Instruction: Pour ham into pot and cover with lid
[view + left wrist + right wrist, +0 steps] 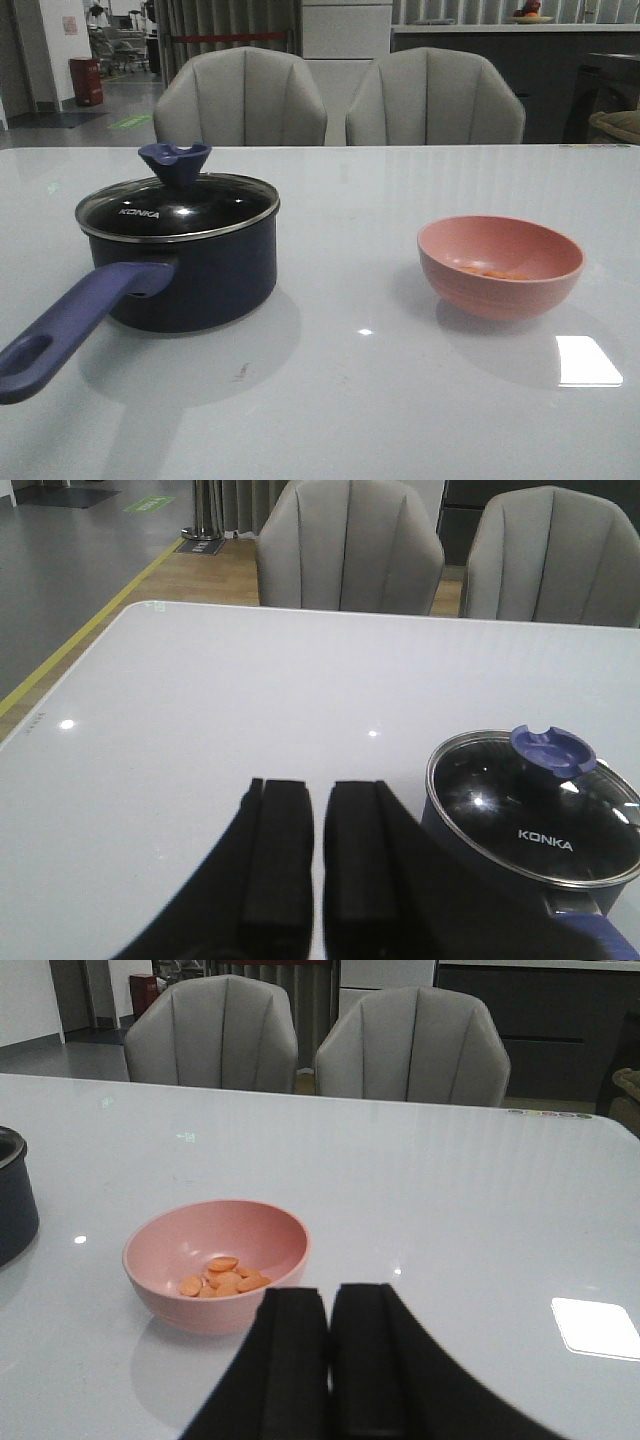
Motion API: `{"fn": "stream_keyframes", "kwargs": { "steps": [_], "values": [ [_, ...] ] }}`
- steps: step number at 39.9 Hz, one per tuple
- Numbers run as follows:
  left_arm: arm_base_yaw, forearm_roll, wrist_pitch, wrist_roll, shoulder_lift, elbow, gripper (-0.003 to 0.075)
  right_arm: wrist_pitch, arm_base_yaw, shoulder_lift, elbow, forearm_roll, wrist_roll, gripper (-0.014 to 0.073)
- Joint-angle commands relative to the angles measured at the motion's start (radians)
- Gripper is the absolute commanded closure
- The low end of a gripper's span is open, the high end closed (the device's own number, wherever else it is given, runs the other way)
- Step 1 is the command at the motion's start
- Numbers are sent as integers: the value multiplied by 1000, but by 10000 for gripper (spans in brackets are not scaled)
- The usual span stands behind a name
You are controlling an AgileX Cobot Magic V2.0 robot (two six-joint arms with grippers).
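Both grippers, left [318,855] and right [330,1355], are clenched on nothing above the table [330,400]. Near the right one, ham [222,1278] lies in a pink bowl [170,1250]. Beside the left one, the lid [180,205] covers the pot [195,270].

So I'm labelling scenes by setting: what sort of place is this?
Probably a showroom or lab dining corner, not a home: a white table with two grey upholstered chairs behind it, and carts in a corridor beyond.
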Motion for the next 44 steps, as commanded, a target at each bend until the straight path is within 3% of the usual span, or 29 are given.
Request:
{"fn": "stream_keyframes", "kwargs": {
  "steps": [1, 9, 11, 18, 22, 27, 38, 44],
  "values": [
    [1, -10, -84, -1, 15, -35, 493, -82, 1, -19, -5, -11, -1, 437],
    [1, -8, -84, -1, 15, -35, 181, -82, 1, -19, -5, -11, -1, 437],
    [1, -8, -84, -1, 15, -35, 147, -82, 1, -19, -5, -11, -1, 437],
    [1, -33, -112, -1, 15, 0, 171, -82, 1, -19, -5, -11, -1, 437],
    [1, -30, -16, -1, 33, -30, 171, -82, 1, -19, -5, -11, -1, 437],
    [1, -12, 148, -1, 123, -127, 169, -82, 1, -19, -5, -11, -1, 437],
    [-13, -12, 252, 0, 397, -366, 160, -82, 1, -19, -5, -11, -1, 437],
    [-76, -12, 372, 4, 595, -513, 78, -82, 1, -19, -5, -11, -1, 437]
  ]
}}
